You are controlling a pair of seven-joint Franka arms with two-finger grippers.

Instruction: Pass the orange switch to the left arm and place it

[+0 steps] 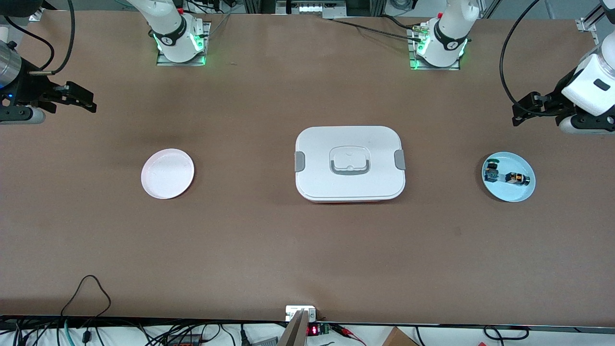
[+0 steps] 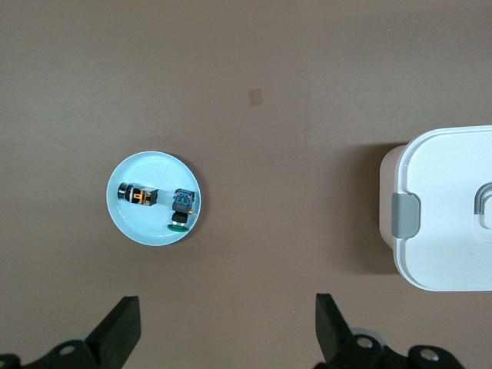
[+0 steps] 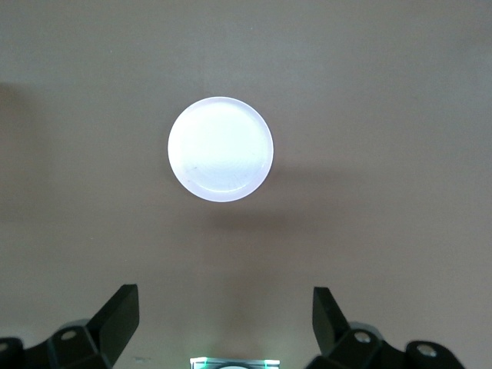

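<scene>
The orange switch lies on its side in a light blue plate at the left arm's end of the table, beside a green-capped switch. The left wrist view also shows the orange switch and the plate. The white box stands closed in the middle of the table. My left gripper hangs open and empty in the air at the left arm's end of the table, apart from the blue plate; its fingers are spread wide. My right gripper is open and empty, up at the right arm's end.
An empty pale pink plate sits toward the right arm's end and shows in the right wrist view. The box's corner and grey clip show in the left wrist view. Cables hang near both arms.
</scene>
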